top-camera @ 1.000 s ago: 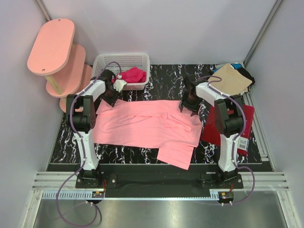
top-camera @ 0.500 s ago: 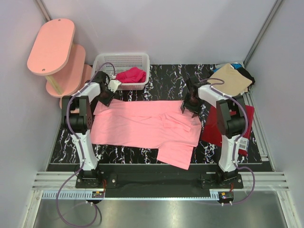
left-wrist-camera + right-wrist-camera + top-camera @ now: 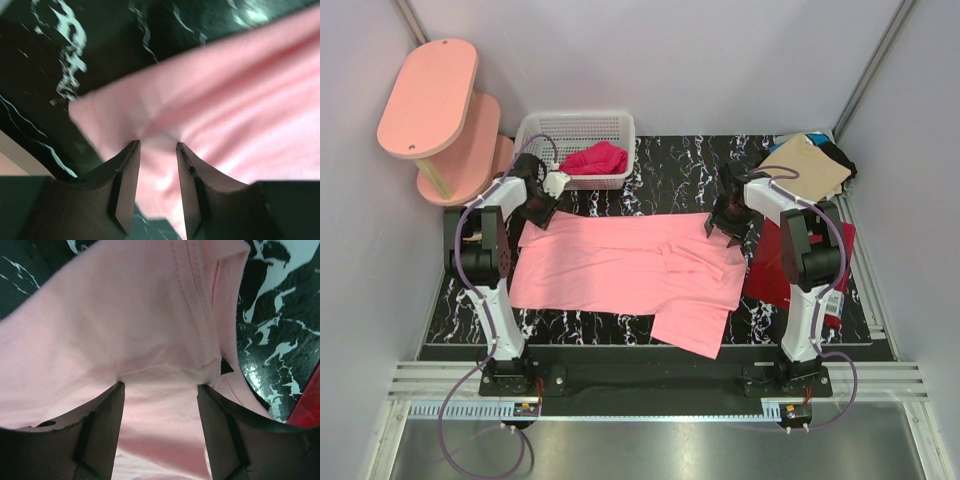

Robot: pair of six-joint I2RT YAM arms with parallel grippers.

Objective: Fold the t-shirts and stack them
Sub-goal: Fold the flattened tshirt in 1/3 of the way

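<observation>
My left gripper (image 3: 157,145) is part open at the far left corner of the salmon-pink t-shirt (image 3: 620,265), with its fingers apart on the cloth, just in front of the left end of the white basket (image 3: 575,120). My right gripper (image 3: 160,385) is open on the shirt near its far right edge beside a stitched seam, to the right of the basket and nearer than it. The shirt lies spread on the black marbled table (image 3: 670,165) in front of the basket, one flap trailing toward my bases. A tan t-shirt (image 3: 810,165) sits well to the basket's right. A dark red t-shirt (image 3: 763,272) lies nearer, just beside the pink one.
</observation>
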